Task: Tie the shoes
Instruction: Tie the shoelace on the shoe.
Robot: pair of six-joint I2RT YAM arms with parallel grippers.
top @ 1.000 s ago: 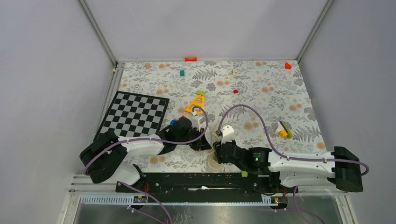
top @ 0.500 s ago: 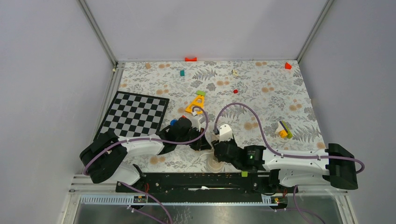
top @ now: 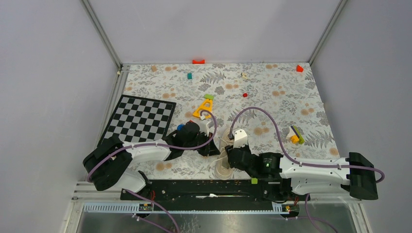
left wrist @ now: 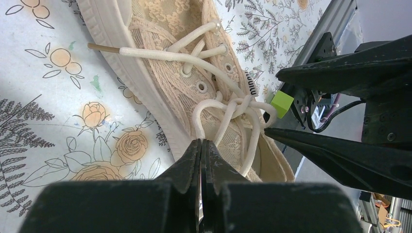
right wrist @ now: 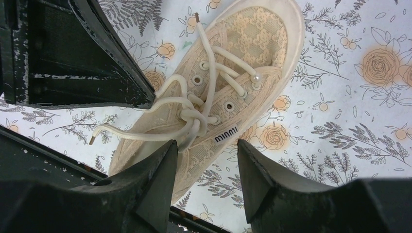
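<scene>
The cream-beige sneaker lies on the floral mat near the front edge, between my two grippers. In the left wrist view the sneaker has its laces crossed in a loose knot. My left gripper is shut, with a loop of lace running into its tips. My right gripper is open, one finger on each side of the sneaker's side by the knot. One lace end trails off toward the near edge. In the top view the left gripper and the right gripper almost meet over the sneaker.
A checkerboard lies at the left. A yellow triangle piece sits just behind the grippers. An orange-green block is at the right, and small blocks are scattered at the back. A green cube sits on the black front rail.
My right gripper shifted left half a second ago and has now moved back right and slightly farther. The left arm has not moved.
</scene>
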